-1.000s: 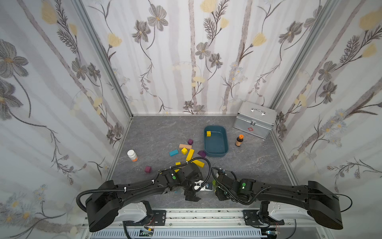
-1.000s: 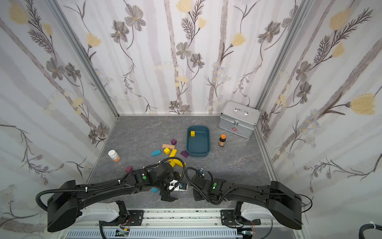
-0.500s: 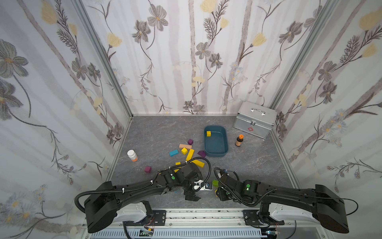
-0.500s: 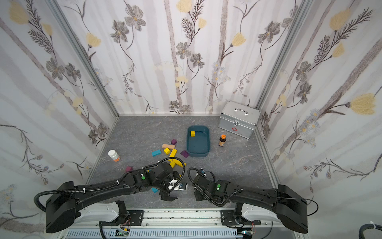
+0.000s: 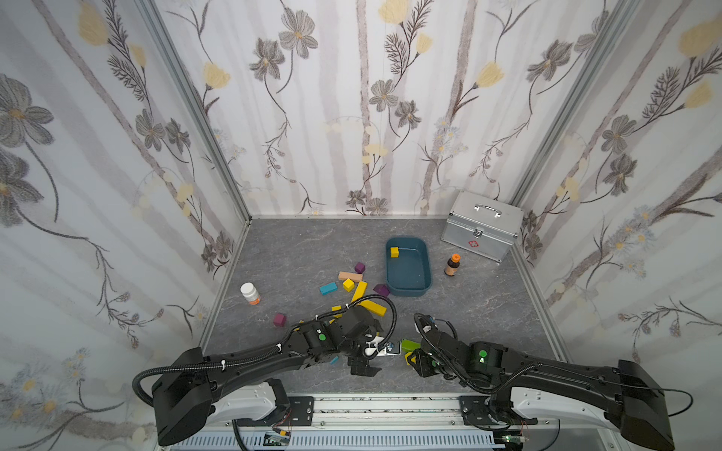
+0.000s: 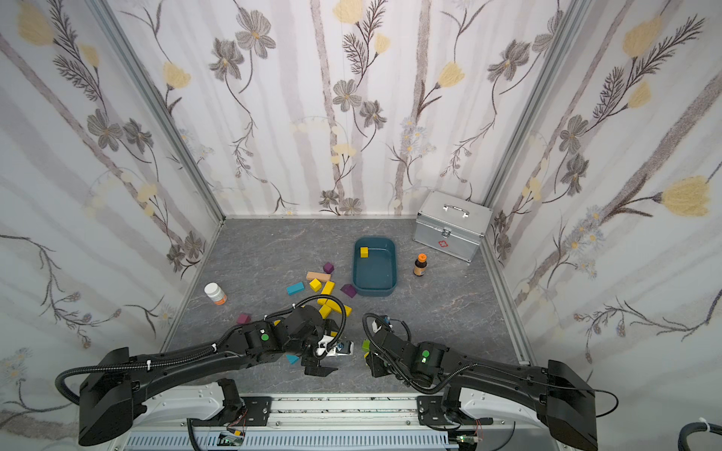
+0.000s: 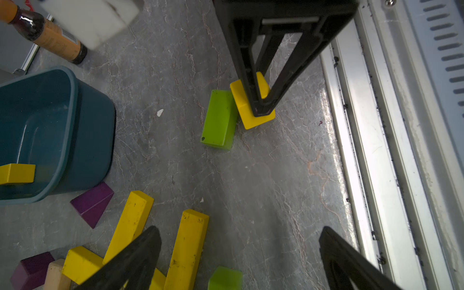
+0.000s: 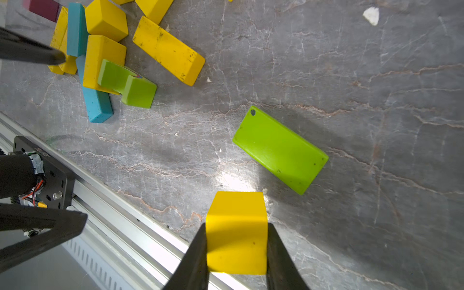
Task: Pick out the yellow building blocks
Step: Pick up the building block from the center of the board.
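A yellow block [image 8: 236,231], low centre of the right wrist view, is clamped between the right tool's [image 8: 236,226] fingers, just beside a lime-green block [image 8: 280,150]. Upper left lie more yellow blocks [image 8: 168,50]. The left tool [image 7: 239,231] stands wide open.

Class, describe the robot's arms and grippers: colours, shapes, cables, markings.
The left arm and right arm are black, each with a round green dot and a looping black ribbed cable. The left gripper and right gripper have black, tapered, open-frame fingers.
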